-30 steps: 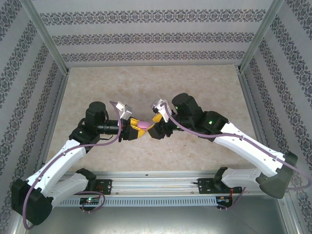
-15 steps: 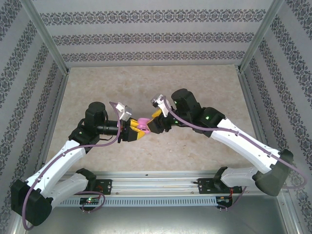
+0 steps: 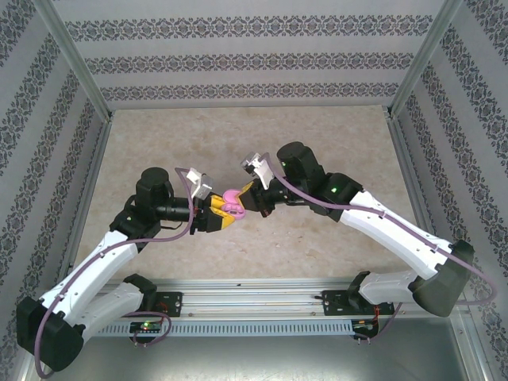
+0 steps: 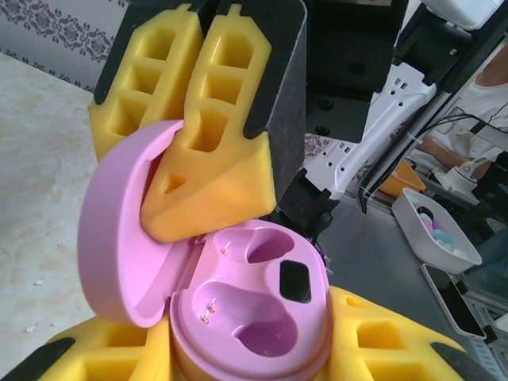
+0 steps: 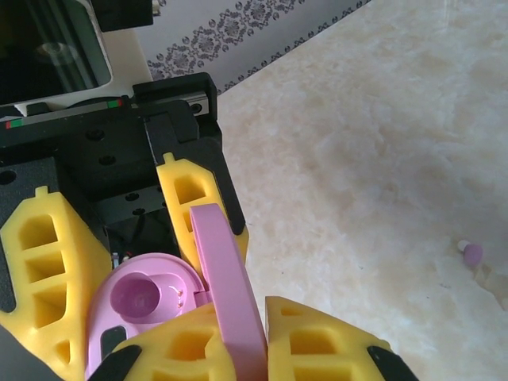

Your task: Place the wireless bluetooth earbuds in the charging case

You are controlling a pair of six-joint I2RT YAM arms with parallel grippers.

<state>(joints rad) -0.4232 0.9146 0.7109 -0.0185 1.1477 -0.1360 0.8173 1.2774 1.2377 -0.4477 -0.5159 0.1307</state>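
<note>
L arm's left hand (image 3: 217, 216) is gripping the base of the pink pebble-shaped plastic charging case (image 4: 254, 317) w/ a yellow foam finger pressing on each side, holding it mid-air above the beige marbled worktop (image 3: 317, 143) btwn the two arms. The right hand (image 3: 248, 198) is pressed together on the case's rounded pink lid (image 5: 230, 294), pinching its edge & holding it swung open, approx upright at the hinge side. Both moulded sockets (image 4: 262, 329) are sitting empty & facing up toward the left wrist cam, side by side across the base. A tiny pale pinkish-white piece (image 5: 472, 252), prob one earbud tho too small to confirm, is lying on the worktop well apart from the case, off to the side of & below the right hand; the 2nd earbud I'm not spotting. Judging from this, the right hand is looking like the one to let go & reach down for it while the left is presenting the open case.
</note>
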